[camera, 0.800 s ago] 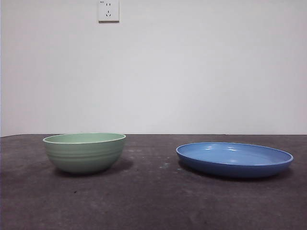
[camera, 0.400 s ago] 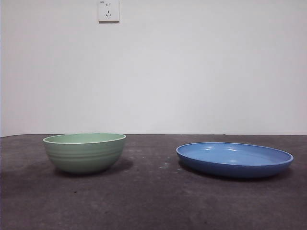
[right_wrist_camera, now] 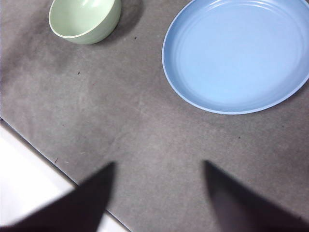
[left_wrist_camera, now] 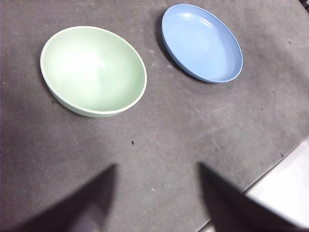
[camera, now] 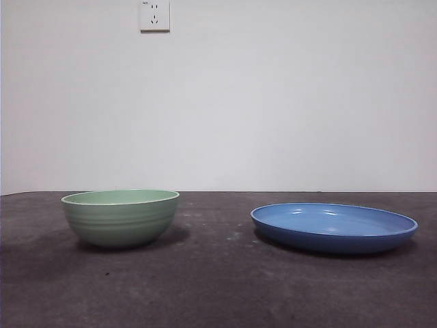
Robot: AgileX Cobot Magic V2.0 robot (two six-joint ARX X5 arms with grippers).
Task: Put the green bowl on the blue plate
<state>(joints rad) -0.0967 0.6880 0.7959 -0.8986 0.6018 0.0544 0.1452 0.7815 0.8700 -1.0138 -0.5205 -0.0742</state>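
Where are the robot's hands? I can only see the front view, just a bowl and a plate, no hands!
Observer: Both are up above the table. The left gripper hangs nearer the green bowl, jaws open.
Operator: And the other hand?
Observer: The right gripper hangs nearer the blue plate, jaws open too, holding nothing.
Operator: Is there anything inside the bowl?
Observer: No. From above, the bowl is empty, and so is the plate.

Green bowl: smooth ceramic, faintly ridged outside. Blue plate: glossy. Table: matt, rough, dark.
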